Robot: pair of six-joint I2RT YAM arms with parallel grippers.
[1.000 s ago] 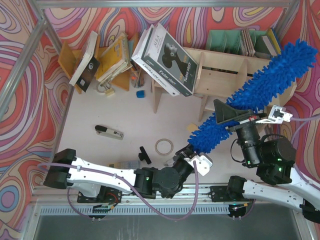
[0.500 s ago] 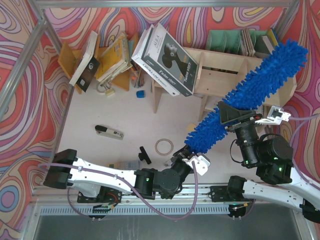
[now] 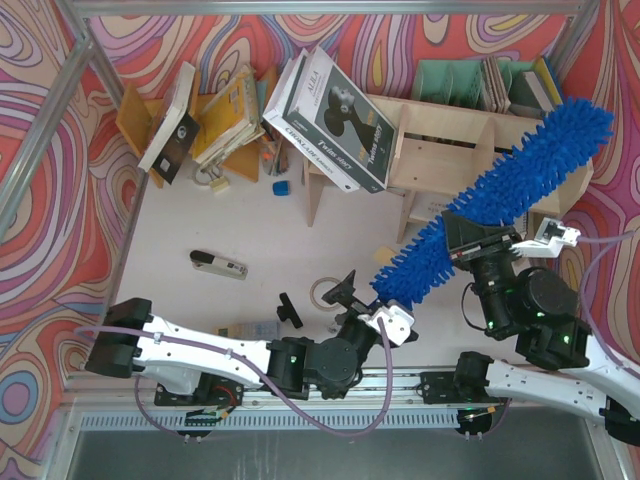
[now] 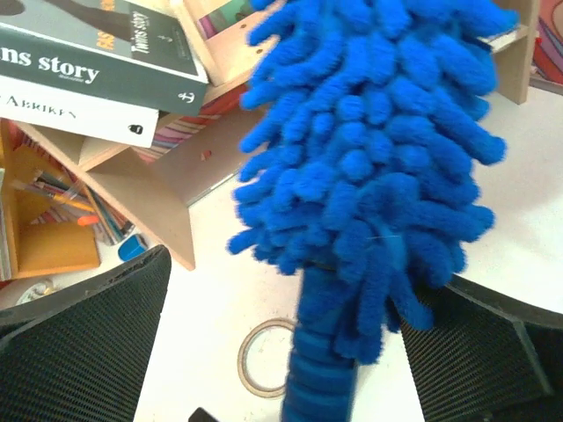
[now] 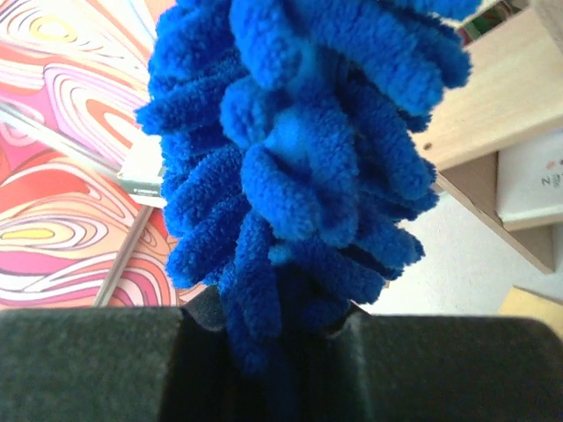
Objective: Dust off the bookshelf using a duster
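The duster (image 3: 510, 180) is a long fluffy blue strip slanting from the table middle up to the right, its tip over the right end of the plywood bookshelf (image 3: 450, 150). My right gripper (image 3: 482, 243) is shut on the duster's fluffy middle; in the right wrist view the strands (image 5: 299, 158) bunch between the pads (image 5: 88, 369). My left gripper (image 3: 372, 296) stands open around the lower end. In the left wrist view the smooth blue handle (image 4: 321, 369) sits between the spread fingers (image 4: 79, 343) without touching them.
A tape ring (image 3: 327, 293) lies just left of the left gripper. Large books (image 3: 335, 120) lean on the bookshelf's left end. A teal file organizer (image 3: 450, 80) stands behind it, and an orange book rack (image 3: 135, 120) at the back left. A stapler (image 3: 218, 264) lies on the table.
My left gripper has opened and let go of the duster's handle. My right gripper has shut on the duster's middle, and the duster has tilted slightly.
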